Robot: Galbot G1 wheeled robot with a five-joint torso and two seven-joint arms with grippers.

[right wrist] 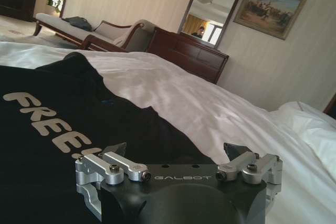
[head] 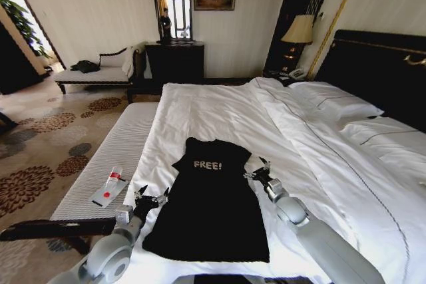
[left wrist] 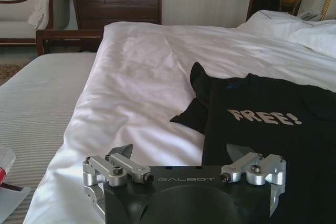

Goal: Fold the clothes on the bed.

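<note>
Lying flat and spread out, the black short-sleeved top (head: 213,207) rested between the two end effectors on the near part of the bed (head: 219,108), its white "FREE!" lettering (head: 208,164) facing up and its neck end pointing away from both of them toward the far edge of the white duvet (head: 346,177). The left end effector (head: 150,197) sat just beside the top's left edge, over the white sheet, with its fingers spread apart and nothing between them; in the left wrist view the same end effector (left wrist: 184,153) had the garment's side and sleeve just ahead of it. The right end effector (head: 257,171) hovered at the top's right edge near the shoulder, fingers likewise apart and empty, and in the right wrist view this end effector (right wrist: 176,150) hung low over the black fabric. Beyond the left end effector, a pale ribbed bench (head: 110,164) ran alongside the bed with a small red-and-white item (head: 111,186) on it. Well ahead of both stood a dark dresser (head: 174,62) under a mirror (head: 170,8).
</note>
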